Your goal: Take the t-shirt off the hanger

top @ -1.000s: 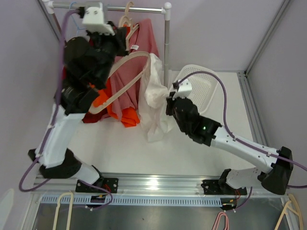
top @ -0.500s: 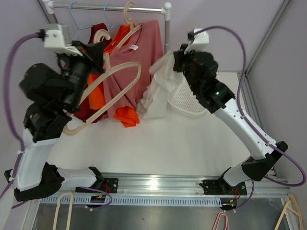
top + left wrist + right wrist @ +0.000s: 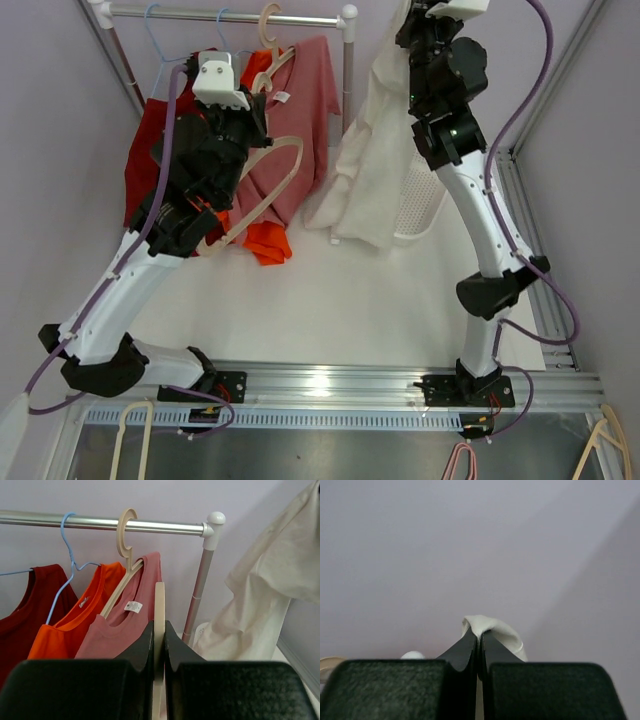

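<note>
My left gripper (image 3: 252, 128) is shut on a bare beige hanger (image 3: 272, 186), held in front of the rack; in the left wrist view the hanger's bar (image 3: 159, 605) is pinched between my fingers (image 3: 159, 630). My right gripper (image 3: 418, 22) is raised high at the top right and shut on a fold of the white t-shirt (image 3: 375, 170), which hangs free of the hanger, right of the rack post. The right wrist view shows the cloth (image 3: 495, 627) bunched over the closed tips (image 3: 480, 636). The t-shirt also shows in the left wrist view (image 3: 265, 595).
The steel rail (image 3: 280, 17) carries a pink shirt (image 3: 312, 85) on a beige hanger (image 3: 126, 530), an orange shirt (image 3: 266, 242) on a blue hanger (image 3: 67, 545), and a dark red shirt (image 3: 145, 150). A white mesh basket (image 3: 428, 195) stands behind the t-shirt's hem.
My right arm has lifted the white t-shirt up to the top right. My left arm has swung the bare hanger left and back in toward the rack.
</note>
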### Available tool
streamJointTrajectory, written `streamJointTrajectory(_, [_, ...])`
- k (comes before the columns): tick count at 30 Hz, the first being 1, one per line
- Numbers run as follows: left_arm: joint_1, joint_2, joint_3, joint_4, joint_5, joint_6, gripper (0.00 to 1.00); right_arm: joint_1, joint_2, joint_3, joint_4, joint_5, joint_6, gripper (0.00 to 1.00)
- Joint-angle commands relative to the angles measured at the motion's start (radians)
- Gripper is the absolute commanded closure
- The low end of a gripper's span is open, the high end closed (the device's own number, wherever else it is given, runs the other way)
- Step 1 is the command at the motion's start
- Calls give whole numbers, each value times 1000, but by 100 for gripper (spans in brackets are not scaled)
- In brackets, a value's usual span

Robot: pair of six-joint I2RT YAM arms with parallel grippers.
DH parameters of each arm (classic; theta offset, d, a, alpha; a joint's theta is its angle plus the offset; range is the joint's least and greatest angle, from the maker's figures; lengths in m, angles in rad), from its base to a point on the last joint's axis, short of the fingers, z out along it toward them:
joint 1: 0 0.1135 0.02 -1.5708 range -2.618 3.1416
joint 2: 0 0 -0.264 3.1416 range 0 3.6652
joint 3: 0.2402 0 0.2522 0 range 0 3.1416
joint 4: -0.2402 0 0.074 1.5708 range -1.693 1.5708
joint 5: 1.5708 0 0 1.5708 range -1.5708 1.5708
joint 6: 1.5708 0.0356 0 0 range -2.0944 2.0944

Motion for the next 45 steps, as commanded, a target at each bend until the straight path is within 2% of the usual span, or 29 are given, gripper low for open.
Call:
streamJointTrajectory(1, [25,8,-28,153,18,33,99,-62,69,113,196,-37,-10,100])
streamJointTrajectory(5, [56,34,-9,158,44,26,99,-122,198,248,174,-89,78,100])
streamJointTrajectory(9, [79,36,-9,183,84,21,99,-140,188,199,257,-98,87,100])
streamJointTrajectory(13, [114,57,-8,224,138,16,99,-156,156,75,204,-52,91,100])
streamJointTrajectory(15, [125,74,-12,236,175,12,99,-177,146,8,104,-37,122,100])
streamJointTrajectory(19, [171,105,-23,307,265,-22,99,-240,171,-155,-157,-107,339,100])
streamJointTrajectory(22, [194,157,14,353,330,-33,99,-303,287,-157,-382,-225,444,100])
streamJointTrajectory(23, [196,177,44,356,339,-30,99,-317,322,-145,-503,-250,510,100])
streamJointTrajectory(25, [197,209,69,373,348,-21,99,-364,407,-96,-632,-388,564,98])
streamJointTrajectory(26, [197,243,108,380,351,-10,99,-377,488,-36,-745,-443,576,92])
streamJointTrajectory(27, [197,261,115,406,353,-5,99,-384,517,-11,-796,-495,595,74])
streamJointTrajectory(28, [197,274,124,420,350,-4,99,-383,528,-10,-836,-476,598,63])
streamJointTrajectory(29, [197,301,156,429,345,13,99,-377,493,-93,-831,-460,593,49])
streamJointTrajectory(30, [196,316,169,436,342,25,99,-369,452,-170,-796,-416,583,16])
streamJointTrajectory(31, [196,330,195,443,322,36,99,-357,403,-256,-744,-367,579,4])
streamJointTrajectory(33, [196,349,204,463,304,44,99,-355,247,-496,-584,-339,590,0])
streamJointTrajectory(35, [196,350,201,503,296,52,99,-357,168,-604,-475,-328,601,0])
streamJointTrajectory(37, [196,363,218,509,294,58,99,-357,102,-673,-449,-321,599,1])
streamJointTrajectory(45, [196,448,320,548,287,93,99,-348,8,-772,-400,-341,590,1])
